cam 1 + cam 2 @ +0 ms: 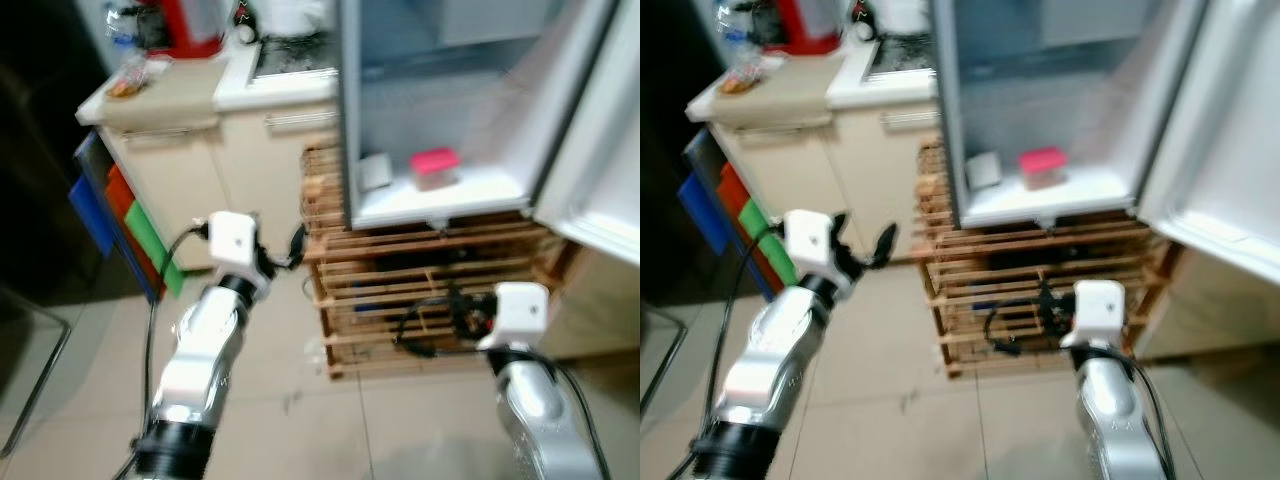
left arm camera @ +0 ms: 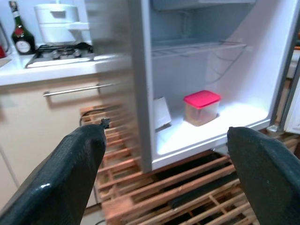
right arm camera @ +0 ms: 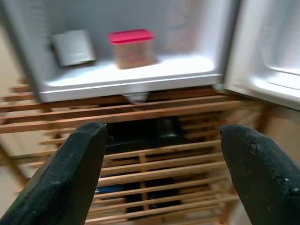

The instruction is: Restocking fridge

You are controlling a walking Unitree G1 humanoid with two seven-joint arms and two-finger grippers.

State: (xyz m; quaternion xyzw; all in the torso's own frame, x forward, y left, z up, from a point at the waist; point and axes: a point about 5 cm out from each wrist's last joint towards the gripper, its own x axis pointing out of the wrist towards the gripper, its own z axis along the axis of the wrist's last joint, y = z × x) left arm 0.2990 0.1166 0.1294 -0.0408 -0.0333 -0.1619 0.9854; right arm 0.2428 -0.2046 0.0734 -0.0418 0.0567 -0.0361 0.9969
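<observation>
Open fridge [image 1: 480, 200] upper right of frame, translucent container with red lid [image 1: 435, 166] on its bottom shelf beside small grey box [image 1: 375, 172], left end effector [image 2: 164, 154] fingers apart, empty, right end effector [image 3: 161, 154] fingers apart, empty, wooden slatted rack [image 1: 420, 290] beneath.

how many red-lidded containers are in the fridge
1: the red-lidded container stands on the fridge floor, right of a grey box. Upper shelves are partly cut off.

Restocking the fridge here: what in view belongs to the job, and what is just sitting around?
Job:
- open fridge
- red-lidded container on its bottom shelf
- left gripper and right gripper, fingers apart, holding nothing

Lying about:
- wooden slatted rack under the fridge
- wine bottle
- white pot on the stove
- coloured boards
</observation>
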